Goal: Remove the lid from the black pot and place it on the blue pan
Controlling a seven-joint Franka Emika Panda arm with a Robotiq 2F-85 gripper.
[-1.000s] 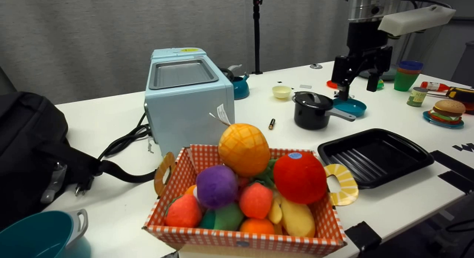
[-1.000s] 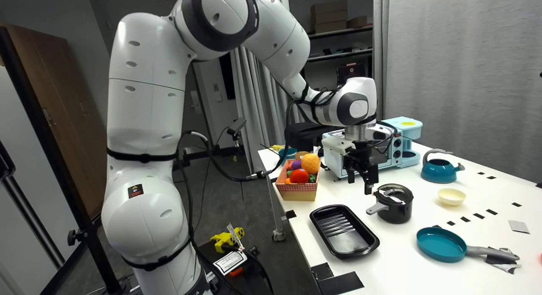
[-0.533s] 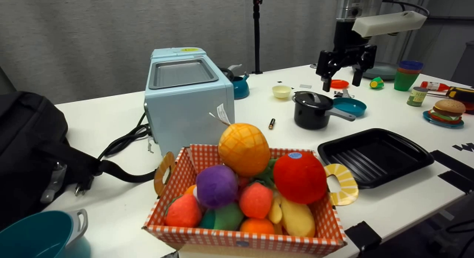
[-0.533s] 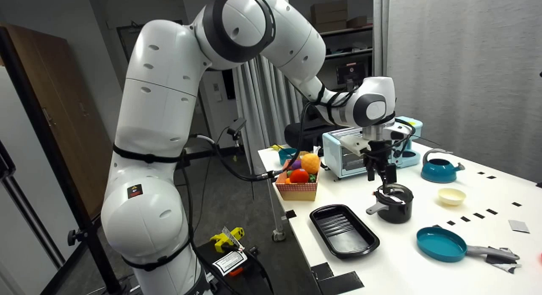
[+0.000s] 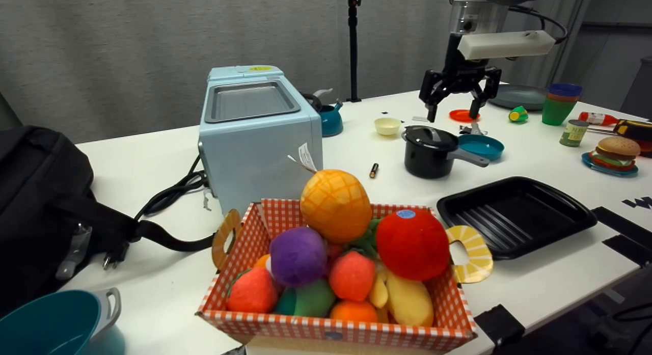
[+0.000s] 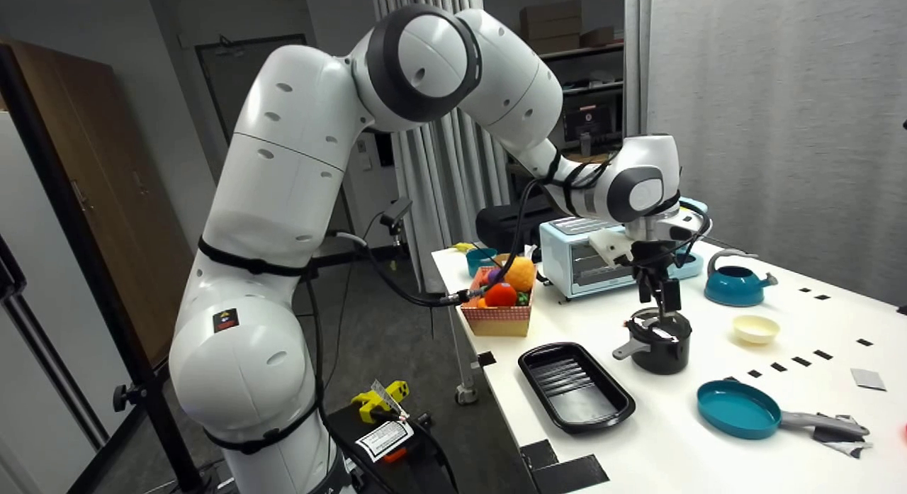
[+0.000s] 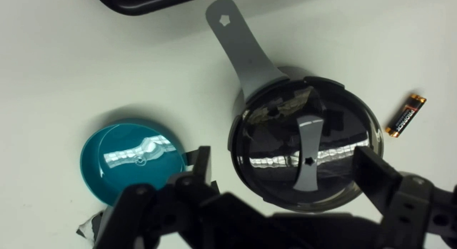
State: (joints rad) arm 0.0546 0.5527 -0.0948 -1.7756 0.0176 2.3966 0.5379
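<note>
The lid [image 7: 275, 177] is dark, round and shiny, with a grey strap handle [image 7: 310, 145]. It sits on the black pot [image 5: 428, 164], whose grey side handle [image 7: 242, 49] points away in the wrist view. Lid [image 6: 648, 322] and pot [image 6: 662, 357] also show in an exterior view. The teal-blue pan [image 7: 135, 170] lies beside the pot, apart from it; it shows in both exterior views [image 5: 481, 147] [image 6: 737, 409]. My gripper [image 7: 284, 161] is open and empty above the pot. In the wrist view, the lid handle appears between the fingers. In an exterior view, the gripper [image 5: 453, 113] hangs above lid height.
A black ribbed grill tray [image 6: 577, 388] lies near the pot. A battery [image 7: 406, 115] lies beside it. A cream bowl [image 6: 755, 329], teal kettle [image 6: 737, 285] and light-blue toaster oven [image 5: 262, 141] stand around. A box of plush fruit [image 5: 331, 322] is at the table edge.
My gripper has moved from beside the pot to above it, and has turned so its fingers show spread apart in an exterior view. Lid, pot and pan have not moved.
</note>
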